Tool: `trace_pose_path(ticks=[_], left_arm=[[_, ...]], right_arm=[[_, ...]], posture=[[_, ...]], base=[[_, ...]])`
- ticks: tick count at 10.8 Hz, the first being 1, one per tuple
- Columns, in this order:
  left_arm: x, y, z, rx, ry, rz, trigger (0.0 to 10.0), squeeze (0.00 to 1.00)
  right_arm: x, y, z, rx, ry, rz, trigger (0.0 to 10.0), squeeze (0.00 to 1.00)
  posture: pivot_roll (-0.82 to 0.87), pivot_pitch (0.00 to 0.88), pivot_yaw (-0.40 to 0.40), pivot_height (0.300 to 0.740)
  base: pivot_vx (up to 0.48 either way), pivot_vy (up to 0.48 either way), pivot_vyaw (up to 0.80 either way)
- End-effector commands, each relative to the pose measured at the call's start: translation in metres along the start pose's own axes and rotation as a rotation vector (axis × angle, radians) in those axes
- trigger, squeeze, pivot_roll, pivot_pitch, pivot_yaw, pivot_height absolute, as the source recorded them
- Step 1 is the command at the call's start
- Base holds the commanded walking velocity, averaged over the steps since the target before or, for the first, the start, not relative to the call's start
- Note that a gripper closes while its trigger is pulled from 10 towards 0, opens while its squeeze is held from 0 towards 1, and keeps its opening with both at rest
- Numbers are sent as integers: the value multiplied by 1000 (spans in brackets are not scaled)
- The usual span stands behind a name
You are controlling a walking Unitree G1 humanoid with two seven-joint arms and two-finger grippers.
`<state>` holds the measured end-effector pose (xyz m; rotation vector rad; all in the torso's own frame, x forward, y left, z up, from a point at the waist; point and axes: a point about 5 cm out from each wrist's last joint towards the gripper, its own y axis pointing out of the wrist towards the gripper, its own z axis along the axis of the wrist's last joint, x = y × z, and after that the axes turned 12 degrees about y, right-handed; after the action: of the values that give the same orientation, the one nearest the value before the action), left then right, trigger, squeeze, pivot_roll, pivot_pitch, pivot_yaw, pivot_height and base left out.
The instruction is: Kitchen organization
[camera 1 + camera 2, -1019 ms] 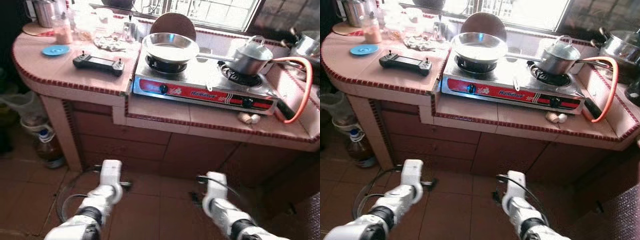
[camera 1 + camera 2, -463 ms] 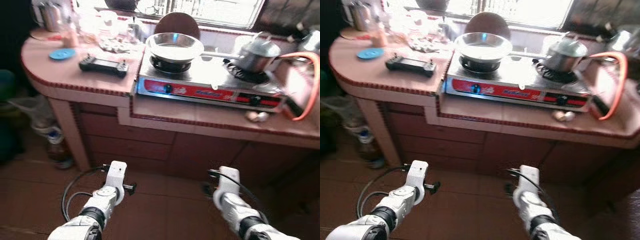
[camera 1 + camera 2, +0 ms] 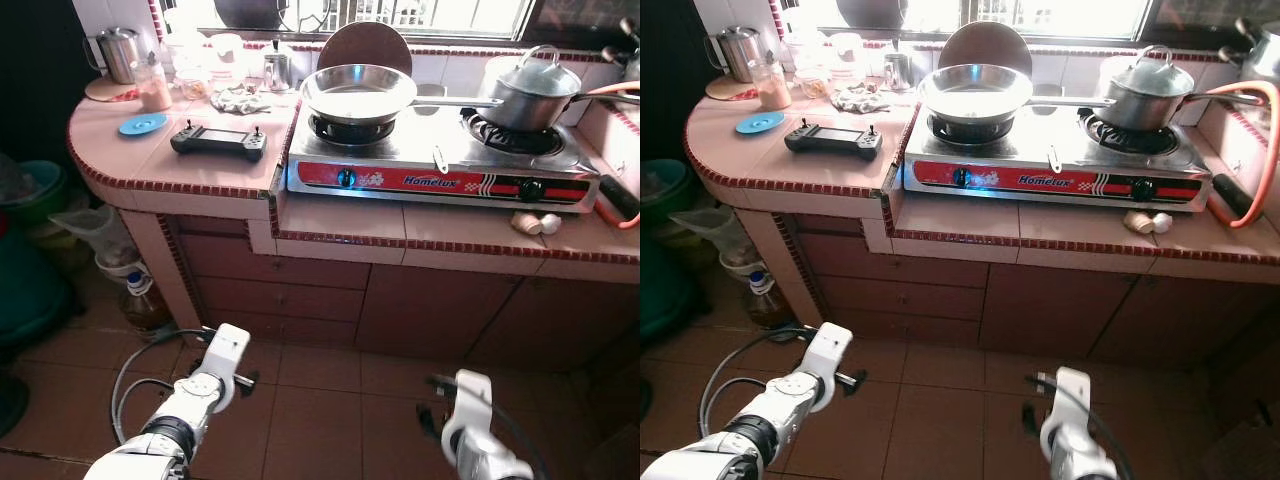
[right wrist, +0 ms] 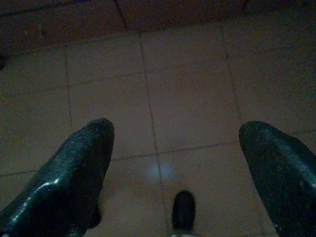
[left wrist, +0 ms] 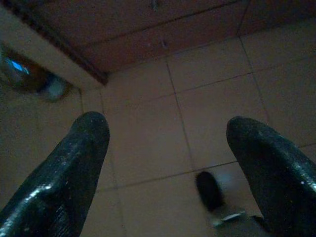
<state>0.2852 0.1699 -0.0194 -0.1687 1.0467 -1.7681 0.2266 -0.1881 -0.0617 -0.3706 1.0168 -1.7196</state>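
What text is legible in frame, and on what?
"Homelux" in dark script on the red front panel of the gas stove, between its two knobs.
The black handheld controller on the counter has a screen, but anything on it is too small to read.
No other text can be made out.

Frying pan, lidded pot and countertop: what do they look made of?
Frying pan: bare metal, likely steel or aluminium; bright silvery sheen with glare.
Lidded pot: same silvery metal, duller grey; its lid reflects window light.
Countertop: pinkish ceramic tile, it seems; grout lines show, with a dark red patterned edge trim.
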Motion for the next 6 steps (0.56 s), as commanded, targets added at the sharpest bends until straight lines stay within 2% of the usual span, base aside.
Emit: trace_pose_path(ticks=[1, 2, 3, 4, 6], left_arm=[[7, 0, 0, 11, 81, -32, 10000, 0], [10, 0, 0, 22, 99, -50, 10000, 0], [13, 0, -1, 34, 135, -63, 10000, 0], [12, 0, -1, 38, 145, -61, 10000, 0], [10, -1, -2, 43, 121, -74, 10000, 0]], right_arm=[[2, -1, -4, 5, 27, -4, 10000, 0], [4, -1, -8, -4, 33, -8, 10000, 0], [3, -2, -12, -16, -19, 12, 10000, 0], [1, -2, -11, -8, -25, 23, 10000, 0], [7, -2, -4, 40, -2, 11, 10000, 0]], posture=[[184, 0, 24, 740], [174, 0, 25, 740], [165, 0, 26, 740], [150, 0, 29, 740], [74, 0, 47, 740]], base=[[0, 0, 0], [0, 0, 0], [0, 0, 0], [0, 0, 0], [0, 0, 0]])
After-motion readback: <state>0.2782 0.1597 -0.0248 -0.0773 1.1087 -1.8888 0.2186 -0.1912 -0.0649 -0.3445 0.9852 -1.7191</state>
